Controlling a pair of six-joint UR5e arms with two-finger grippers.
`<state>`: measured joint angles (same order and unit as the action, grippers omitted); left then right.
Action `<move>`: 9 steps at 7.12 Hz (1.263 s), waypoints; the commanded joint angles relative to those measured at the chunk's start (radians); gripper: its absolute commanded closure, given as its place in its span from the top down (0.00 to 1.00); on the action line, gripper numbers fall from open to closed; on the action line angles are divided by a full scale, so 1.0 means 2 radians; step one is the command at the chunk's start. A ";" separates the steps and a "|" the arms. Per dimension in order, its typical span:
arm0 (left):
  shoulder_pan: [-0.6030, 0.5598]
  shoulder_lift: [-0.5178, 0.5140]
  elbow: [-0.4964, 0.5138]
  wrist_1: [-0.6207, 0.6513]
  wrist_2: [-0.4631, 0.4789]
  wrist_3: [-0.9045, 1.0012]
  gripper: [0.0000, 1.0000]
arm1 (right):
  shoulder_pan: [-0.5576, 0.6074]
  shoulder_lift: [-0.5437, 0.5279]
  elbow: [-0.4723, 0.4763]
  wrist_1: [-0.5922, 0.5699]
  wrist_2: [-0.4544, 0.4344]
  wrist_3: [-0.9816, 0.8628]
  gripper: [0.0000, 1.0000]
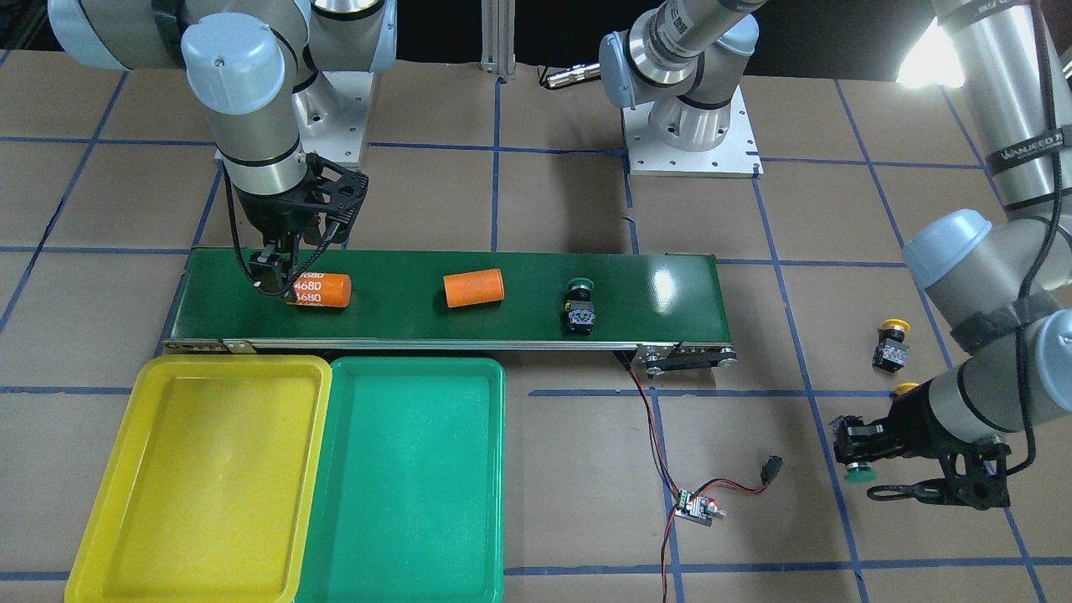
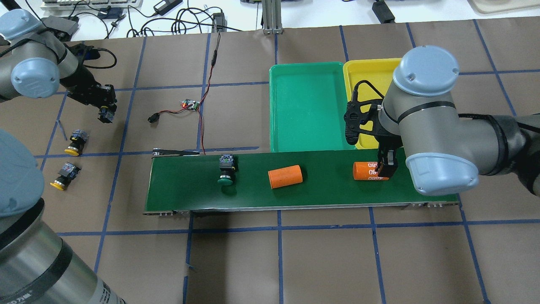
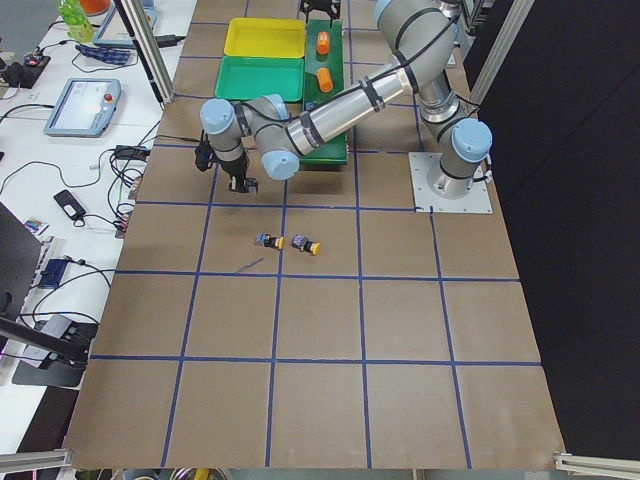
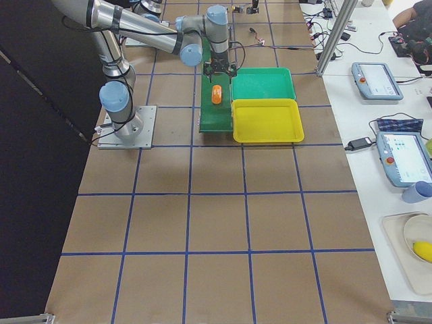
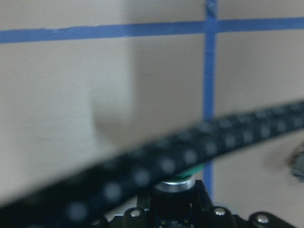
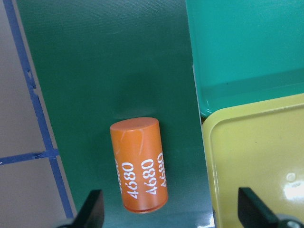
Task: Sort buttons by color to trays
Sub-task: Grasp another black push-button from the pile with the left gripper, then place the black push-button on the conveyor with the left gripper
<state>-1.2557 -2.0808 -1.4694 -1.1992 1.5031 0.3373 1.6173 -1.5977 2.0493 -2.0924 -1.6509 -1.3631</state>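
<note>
Gripping a green button [image 1: 860,476] in the left gripper [image 1: 850,455], four o'clock of the conveyor belt [image 1: 419,322]; holding the right gripper [image 1: 279,277] splayed above an orange cylinder [image 1: 322,290], twelve o'clock of the yellow tray [image 1: 218,486].

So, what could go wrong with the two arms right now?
1. The right gripper is open over the orange cylinder marked 4680, not a button. It might grab that and drop it in a tray.
2. The left gripper holds a green button far from the green tray, beyond the conveyor belt. A long carry could shake it loose.
3. The other green button lies on that belt and might ride off if it runs.
</note>
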 commanded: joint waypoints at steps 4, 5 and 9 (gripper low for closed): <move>-0.095 0.067 -0.040 -0.004 -0.016 -0.139 0.14 | 0.000 -0.013 0.005 0.007 -0.001 0.001 1.00; -0.113 0.073 -0.045 -0.003 -0.024 -0.164 0.14 | 0.001 -0.023 0.005 0.007 -0.001 0.002 1.00; -0.163 0.125 -0.164 0.016 0.027 -0.186 0.08 | 0.001 -0.021 0.005 0.008 0.009 -0.001 1.00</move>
<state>-1.5751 -1.8710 -1.6836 -1.1991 1.5011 -0.0265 1.6183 -1.6418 2.0597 -2.0782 -1.6335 -1.3611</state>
